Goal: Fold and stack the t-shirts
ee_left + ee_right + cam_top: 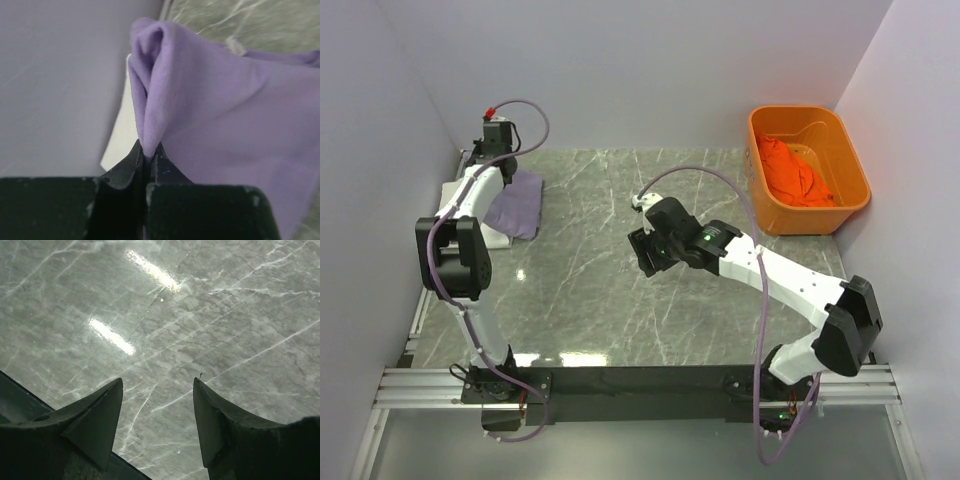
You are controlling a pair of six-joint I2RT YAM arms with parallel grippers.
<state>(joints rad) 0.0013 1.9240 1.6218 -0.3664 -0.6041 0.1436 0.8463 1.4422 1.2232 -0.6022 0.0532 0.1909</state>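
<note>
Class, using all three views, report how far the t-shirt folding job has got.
Done: the purple shirt looks folded at the table's left edge, on something white. In hand: the left gripper is shut on a fold of it; the right gripper hangs open over the table. Left: the orange shirt sits crumpled in the tub, unfolded and unstacked.

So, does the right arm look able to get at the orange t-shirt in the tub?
Probably yes. The right claw is open and empty over bare tabletop, nothing lies between it and the orange tub, and the orange t-shirt sits uncovered inside, reachable over the rim.
</note>
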